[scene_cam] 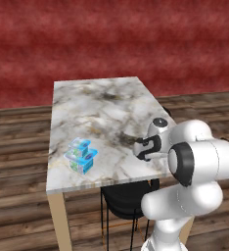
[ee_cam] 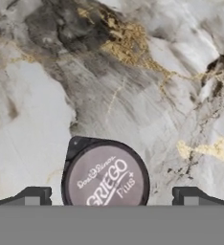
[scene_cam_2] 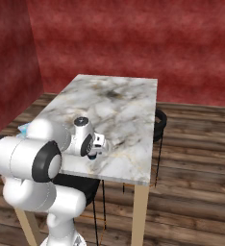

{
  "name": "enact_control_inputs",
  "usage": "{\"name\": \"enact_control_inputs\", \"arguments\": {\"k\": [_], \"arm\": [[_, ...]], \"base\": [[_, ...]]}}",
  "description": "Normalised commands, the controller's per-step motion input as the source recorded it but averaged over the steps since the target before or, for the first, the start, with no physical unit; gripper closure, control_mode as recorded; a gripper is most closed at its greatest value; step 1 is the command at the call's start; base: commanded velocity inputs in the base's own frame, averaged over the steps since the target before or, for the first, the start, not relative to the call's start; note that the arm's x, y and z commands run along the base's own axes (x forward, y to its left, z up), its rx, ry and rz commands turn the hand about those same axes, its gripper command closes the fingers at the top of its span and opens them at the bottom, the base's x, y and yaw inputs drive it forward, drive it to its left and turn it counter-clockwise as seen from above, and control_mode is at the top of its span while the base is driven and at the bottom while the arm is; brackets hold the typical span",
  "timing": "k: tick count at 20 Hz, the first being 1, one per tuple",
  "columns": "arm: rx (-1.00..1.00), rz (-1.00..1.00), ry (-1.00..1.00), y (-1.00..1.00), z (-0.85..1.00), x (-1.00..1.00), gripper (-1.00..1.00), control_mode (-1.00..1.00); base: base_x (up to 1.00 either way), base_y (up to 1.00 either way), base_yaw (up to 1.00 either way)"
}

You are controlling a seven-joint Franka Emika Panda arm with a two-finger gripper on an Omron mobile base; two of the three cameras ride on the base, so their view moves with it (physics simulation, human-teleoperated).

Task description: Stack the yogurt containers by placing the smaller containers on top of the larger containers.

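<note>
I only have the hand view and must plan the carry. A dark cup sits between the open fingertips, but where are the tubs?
Observer: In the left base view, the big tub stands near the table's left edge, well left of the gripper.
Operator: And the small tub?
Observer: The small tub is right by the big one, on it or just behind it. I cannot tell which.
Operator: Anything under the table?
Observer: A black stool stands beneath the near edge.
</note>
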Motion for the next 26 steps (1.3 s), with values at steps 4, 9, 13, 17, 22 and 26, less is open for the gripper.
{"name": "enact_control_inputs", "arguments": {"k": [4, 9, 13, 17, 22, 26], "arm": [[0.0, 0.0, 0.0, 0.0, -0.13, 0.0, -1.0, -1.0], [0.0, 0.0, 0.0, 0.0, -0.1, 0.0, -1.0, -1.0], [0.0, 0.0, 0.0, 0.0, -0.1, 0.05, -1.0, -1.0], [0.0, 0.0, 0.0, 0.01, -0.09, 0.09, -1.0, -1.0], [0.0, 0.0, 0.0, 0.0, -0.13, 0.05, -1.0, -1.0], [0.0, 0.0, 0.0, 0.01, -0.13, 0.03, 1.0, -1.0]], "base": [[0.0, 0.0, 0.0], [0.0, 0.0, 0.0], [0.0, 0.0, 0.0], [0.0, 0.0, 0.0], [0.0, 0.0, 0.0], [0.0, 0.0, 0.0]]}}
